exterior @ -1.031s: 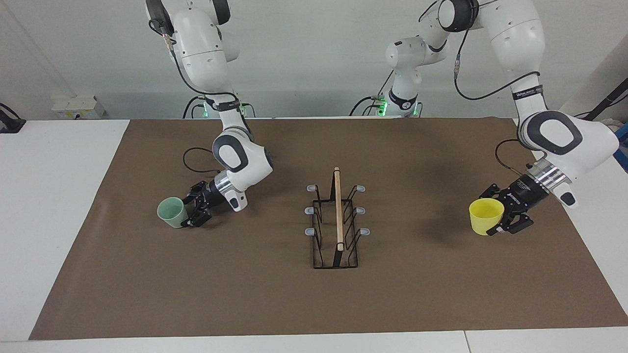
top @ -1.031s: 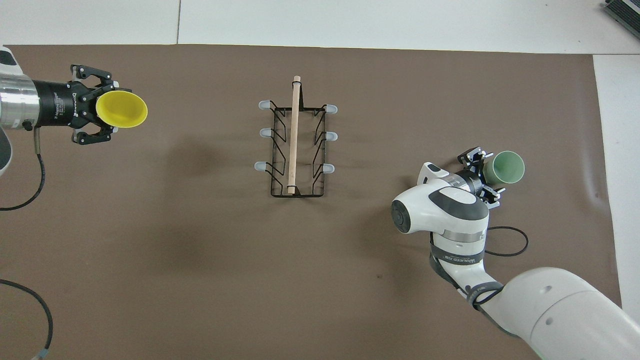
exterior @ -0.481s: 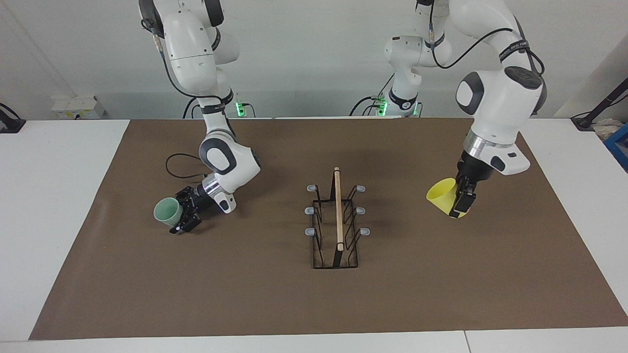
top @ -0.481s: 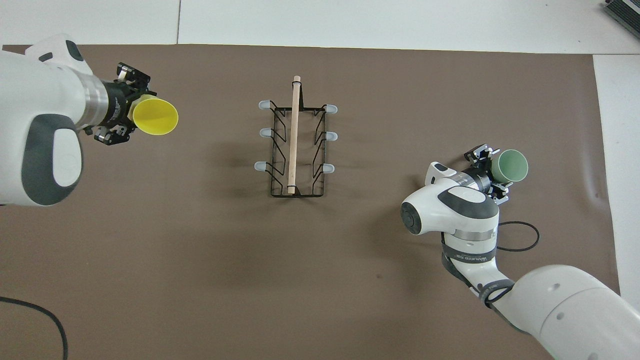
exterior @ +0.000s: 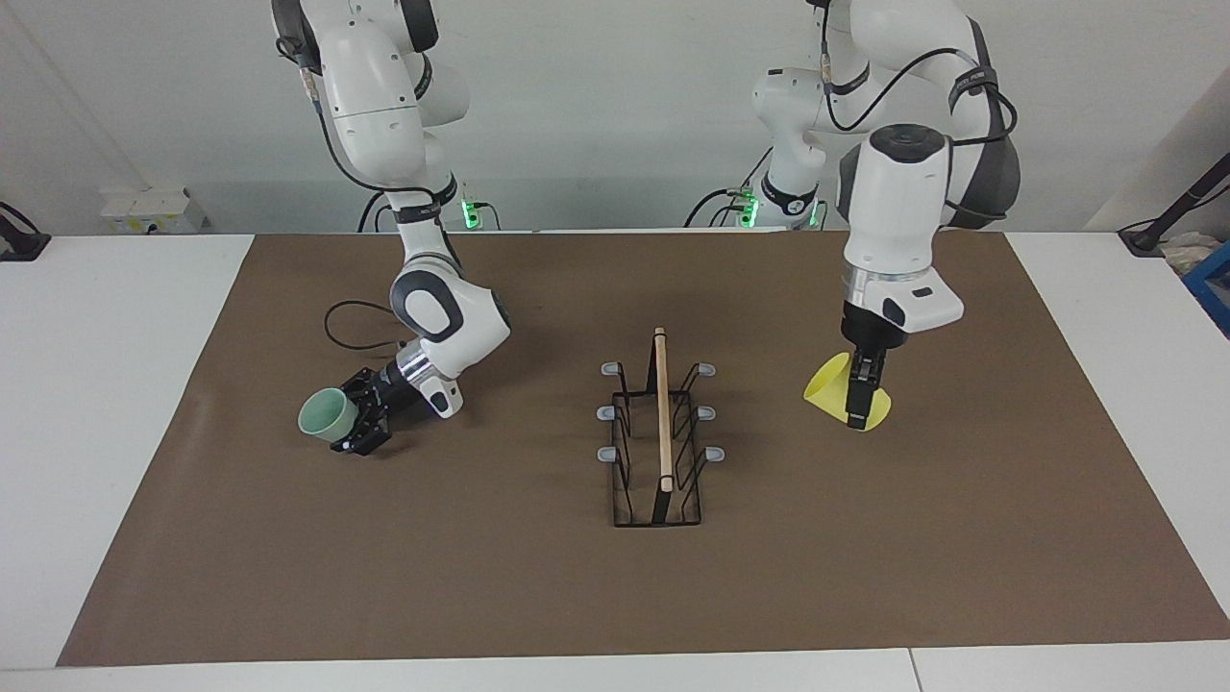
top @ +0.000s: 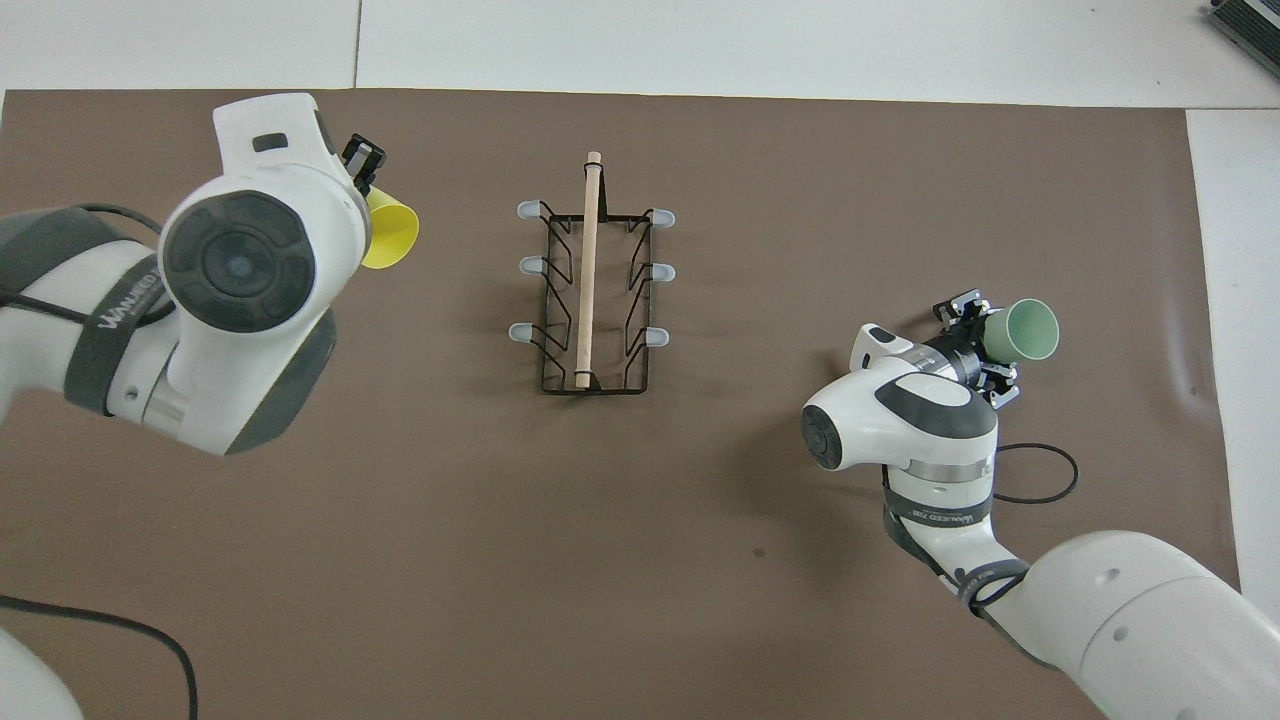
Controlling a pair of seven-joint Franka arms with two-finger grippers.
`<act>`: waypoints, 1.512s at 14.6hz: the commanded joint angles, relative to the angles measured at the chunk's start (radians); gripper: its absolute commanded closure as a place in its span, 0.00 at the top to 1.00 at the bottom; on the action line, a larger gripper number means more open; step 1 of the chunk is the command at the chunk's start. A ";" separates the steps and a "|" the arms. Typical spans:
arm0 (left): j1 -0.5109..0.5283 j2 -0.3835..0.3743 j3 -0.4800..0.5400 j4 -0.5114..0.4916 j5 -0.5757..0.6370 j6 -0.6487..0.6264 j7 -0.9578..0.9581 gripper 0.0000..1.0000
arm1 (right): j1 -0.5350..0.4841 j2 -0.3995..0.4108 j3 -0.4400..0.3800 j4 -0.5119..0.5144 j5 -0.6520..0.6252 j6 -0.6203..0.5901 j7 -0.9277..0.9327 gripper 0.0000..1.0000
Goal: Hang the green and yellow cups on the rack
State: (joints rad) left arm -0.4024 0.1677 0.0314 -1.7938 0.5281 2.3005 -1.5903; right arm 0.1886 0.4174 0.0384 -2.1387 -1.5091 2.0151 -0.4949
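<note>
Even, bright light falls from overhead on my brown mat point(exterior: 615, 577); nothing glares. Soft, faint shadows pool under my arms, one at about 9 o'clock of the rack point(exterior: 659, 432) in the overhead view. The rack's wires read crisp in both views. My left arm's big white joint point(top: 240, 270) looms close, slightly soft.

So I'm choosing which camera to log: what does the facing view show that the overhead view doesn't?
Only the facing view shows the left gripper gripping the tilted yellow cup, plus both arm bases. Only the overhead view shows the rack straight down, all six pegs spread clear of the bar, while the left arm hides that grip. Both show the right gripper holding the green cup and every peg bare.
</note>
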 commanded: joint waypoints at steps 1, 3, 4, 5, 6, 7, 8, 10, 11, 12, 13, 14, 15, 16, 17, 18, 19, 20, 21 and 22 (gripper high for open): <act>-0.079 -0.076 0.019 -0.114 0.162 0.023 -0.112 0.00 | 0.018 -0.025 0.012 0.005 0.045 -0.050 0.013 0.00; -0.124 -0.106 0.019 -0.173 0.275 0.022 -0.251 0.00 | 0.023 -0.061 0.012 0.019 0.156 -0.042 0.003 0.00; -0.142 -0.117 0.018 -0.191 0.352 0.014 -0.319 0.00 | 0.025 -0.084 0.012 0.019 0.200 -0.038 -0.004 0.00; -0.160 -0.122 0.019 -0.214 0.407 0.013 -0.371 0.00 | 0.023 -0.109 0.020 0.019 0.236 -0.035 -0.019 0.00; -0.176 -0.137 0.018 -0.237 0.449 0.011 -0.426 0.00 | 0.019 -0.136 0.030 0.032 0.278 -0.030 -0.048 0.00; -0.188 -0.145 0.018 -0.263 0.501 0.016 -0.483 0.00 | 0.011 -0.156 0.032 0.055 0.358 -0.030 -0.091 0.00; -0.199 -0.145 0.018 -0.271 0.551 0.010 -0.531 0.00 | 0.014 -0.175 0.034 0.081 0.450 -0.027 -0.132 0.00; -0.225 -0.139 0.018 -0.286 0.593 -0.003 -0.565 0.00 | 0.020 -0.219 0.034 0.111 0.577 -0.016 -0.184 0.00; -0.233 -0.139 0.018 -0.298 0.602 -0.006 -0.567 0.00 | 0.020 -0.233 0.034 0.121 0.642 -0.015 -0.194 0.00; -0.254 -0.137 0.018 -0.314 0.631 -0.004 -0.568 0.01 | 0.022 -0.241 0.034 0.134 0.705 -0.015 -0.195 0.00; -0.259 -0.131 0.016 -0.318 0.654 -0.004 -0.577 0.03 | 0.022 -0.241 0.034 0.146 0.760 -0.003 -0.198 0.00; -0.260 -0.126 0.016 -0.319 0.662 -0.004 -0.606 0.03 | 0.022 -0.252 0.034 0.157 0.815 0.032 -0.209 0.00; -0.271 -0.126 0.015 -0.320 0.664 -0.004 -0.619 0.03 | 0.023 -0.262 0.035 0.163 0.883 0.056 -0.217 0.00; -0.289 -0.125 0.015 -0.320 0.662 -0.006 -0.625 0.03 | 0.023 -0.276 0.034 0.174 0.959 0.063 -0.221 0.00; -0.297 -0.125 0.015 -0.320 0.662 -0.009 -0.635 0.05 | 0.020 -0.290 0.034 0.184 1.042 0.068 -0.240 0.00; -0.302 -0.125 0.012 -0.322 0.662 -0.018 -0.640 0.12 | 0.020 -0.305 0.034 0.190 1.123 0.094 -0.269 0.00; -0.323 -0.126 0.012 -0.322 0.662 -0.019 -0.639 0.13 | 0.012 -0.322 0.034 0.189 1.211 0.132 -0.304 0.00; -0.326 -0.128 0.012 -0.326 0.662 -0.020 -0.639 0.13 | 0.009 -0.334 0.034 0.190 1.300 0.158 -0.339 0.00; -0.328 -0.126 0.012 -0.328 0.662 -0.020 -0.639 0.13 | 0.008 -0.348 0.032 0.189 1.386 0.174 -0.368 0.00; -0.331 -0.128 0.012 -0.329 0.662 -0.018 -0.637 0.23 | 0.003 -0.354 0.032 0.189 1.459 0.188 -0.404 0.00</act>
State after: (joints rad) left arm -0.7049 0.0629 0.0309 -2.0938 1.1709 2.2953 -2.2040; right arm 0.2119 0.0935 0.0662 -1.9371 -0.1751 2.1693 -0.8286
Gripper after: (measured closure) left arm 0.330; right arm 0.370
